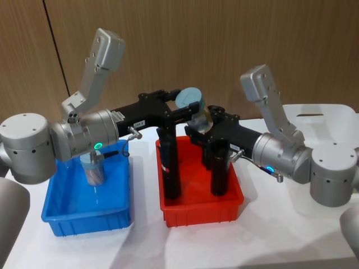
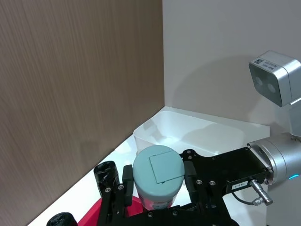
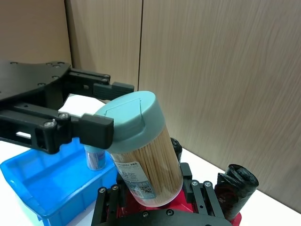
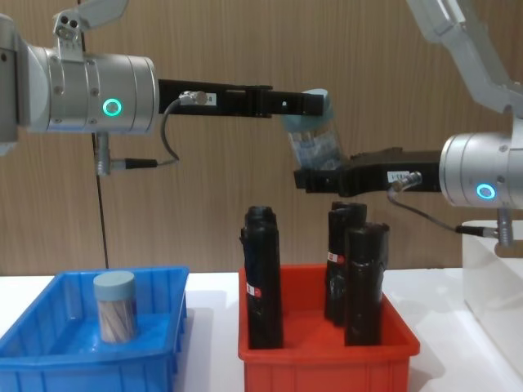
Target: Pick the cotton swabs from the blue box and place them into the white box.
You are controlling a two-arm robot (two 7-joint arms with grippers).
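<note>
Blue plastic bin left, clear swab jar inside | red plastic bin centre, second jar above | white plastic box right

setting: robot lab | white table | wood-panel wall

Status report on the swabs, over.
Left gripper and right gripper both clamp one cotton swab jar above red bin. Second jar in blue box. Black cylinders stand below. White box far right.

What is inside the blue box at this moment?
One jar of cotton swabs stands upright in the blue box. In the head view the left arm covers its far side.
</note>
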